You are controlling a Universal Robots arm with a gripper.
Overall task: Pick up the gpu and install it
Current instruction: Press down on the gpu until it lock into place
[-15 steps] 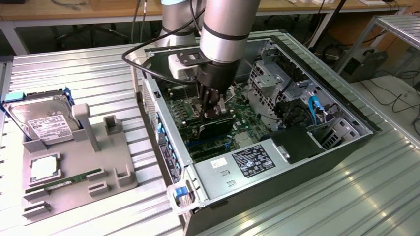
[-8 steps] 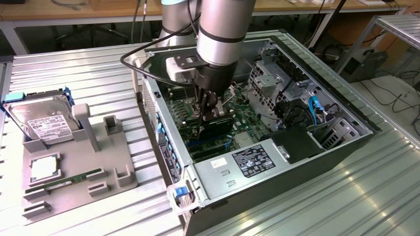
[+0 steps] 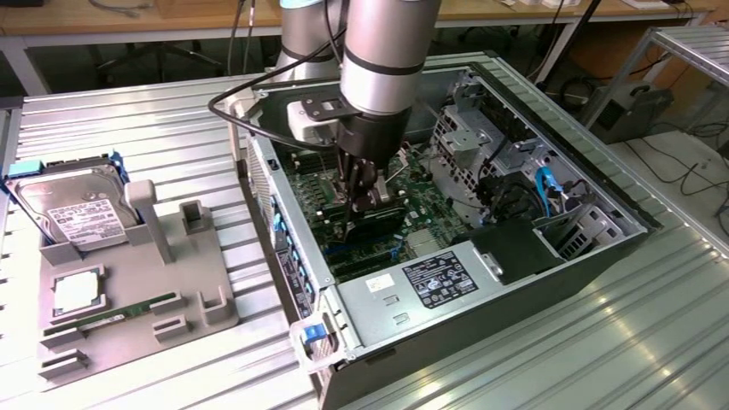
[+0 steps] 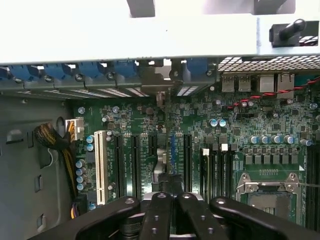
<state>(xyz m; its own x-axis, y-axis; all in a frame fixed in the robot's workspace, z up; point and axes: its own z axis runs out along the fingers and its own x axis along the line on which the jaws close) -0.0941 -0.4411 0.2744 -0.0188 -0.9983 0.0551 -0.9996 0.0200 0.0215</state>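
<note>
My gripper [image 3: 370, 198] reaches down into the open computer case [image 3: 592, 192], over the green motherboard [image 3: 428, 218]. The gpu [image 3: 378, 224] is a thin black card standing on edge just under the fingers, low among the expansion slots. In the wrist view the gripper [image 4: 170, 194] is shut on the gpu [image 4: 160, 161]. There the card shows edge-on as a narrow strip running from the fingers [image 4: 159, 212] toward the case's rear bracket openings [image 4: 165, 92]. It is lined up between the black slots, and its lower edge is hidden.
A grey fixture tray [image 3: 131, 295] lies on the exterior view's left, carrying a silver hard drive [image 3: 71, 209] and a green memory stick [image 3: 112, 316]. Inside the case are a power supply [image 3: 439, 282], drive cages [image 3: 484, 128], a white slot [image 4: 98, 167] and the CPU socket [image 4: 265, 187].
</note>
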